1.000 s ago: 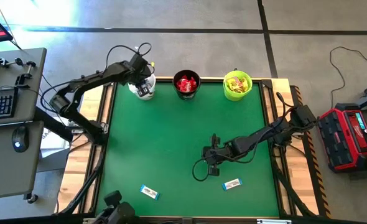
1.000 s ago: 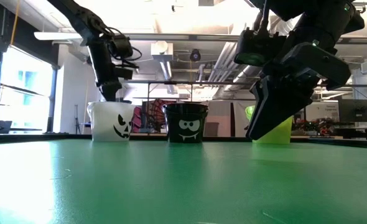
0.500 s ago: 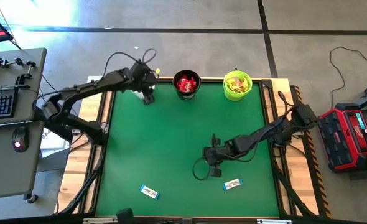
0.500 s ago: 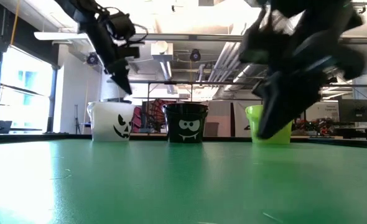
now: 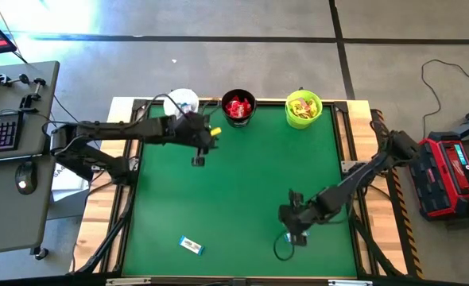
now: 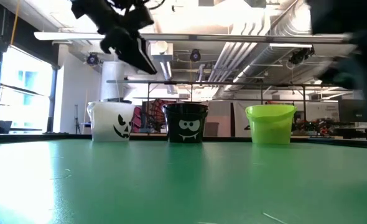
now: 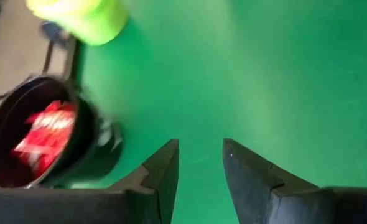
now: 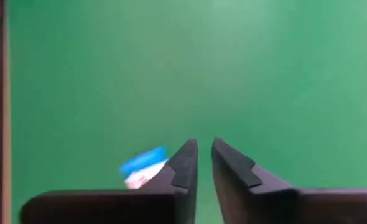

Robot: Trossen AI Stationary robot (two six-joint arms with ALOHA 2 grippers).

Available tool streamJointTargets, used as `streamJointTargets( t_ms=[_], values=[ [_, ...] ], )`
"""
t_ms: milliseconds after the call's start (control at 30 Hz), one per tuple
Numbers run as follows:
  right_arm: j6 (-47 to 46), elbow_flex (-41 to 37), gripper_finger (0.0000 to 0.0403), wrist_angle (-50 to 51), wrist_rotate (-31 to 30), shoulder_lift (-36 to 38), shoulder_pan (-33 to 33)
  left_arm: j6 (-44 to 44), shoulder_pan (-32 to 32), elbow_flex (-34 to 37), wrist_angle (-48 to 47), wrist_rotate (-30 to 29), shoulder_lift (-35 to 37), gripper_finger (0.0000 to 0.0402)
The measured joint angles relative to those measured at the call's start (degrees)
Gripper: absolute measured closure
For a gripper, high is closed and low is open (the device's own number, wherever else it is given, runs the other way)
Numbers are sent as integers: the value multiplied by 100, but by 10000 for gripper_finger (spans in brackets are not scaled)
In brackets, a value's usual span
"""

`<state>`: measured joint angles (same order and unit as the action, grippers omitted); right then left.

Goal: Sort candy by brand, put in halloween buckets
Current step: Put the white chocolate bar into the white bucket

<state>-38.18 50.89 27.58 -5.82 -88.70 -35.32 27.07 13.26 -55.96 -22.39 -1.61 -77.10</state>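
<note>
Left pincer [image 5: 198, 156], seen from above, hung over the bench [image 5: 242, 183] near its far edge, just in front of the white bucket [image 5: 181, 102]. The right pincer [image 5: 296, 232] sat low toward the front right. The black bucket [image 5: 238, 107] held red packets and the green bucket [image 5: 303, 109] held yellow-and-pink ones. One white-and-blue bar [image 5: 191, 245] lay by the front edge. The sorting looked almost done, with only bars left. What the white bucket held could not be made out.

At table height the three buckets stood in a row along the far edge, and the right arm was only a dark blur.

The left wrist view showed the left pincer [image 7: 200, 146] with its fingers apart and empty.

The right wrist view showed the right pincer [image 8: 204, 144] with a narrow gap and nothing in it. A second bar [image 8: 143, 165], partly hidden from above, lay beside one finger, partly cut off.
</note>
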Motion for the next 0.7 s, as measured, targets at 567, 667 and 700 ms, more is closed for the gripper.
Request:
streamJointTargets(
  t_ms=[567, 667, 700],
  values=[
    [-511, 131, 203, 1219, 27, -259, -936, -346, -1108, 0, -1, -41, -355, 284],
    [-348, 131, 203, 1093, 121, -458, -936, -348, -1186, 0, -3, -48, -482, 284],
    [-309, 131, 203, 1058, 160, -528, -936, -348, -1214, 0, 6, -50, -515, 284]
  ],
)
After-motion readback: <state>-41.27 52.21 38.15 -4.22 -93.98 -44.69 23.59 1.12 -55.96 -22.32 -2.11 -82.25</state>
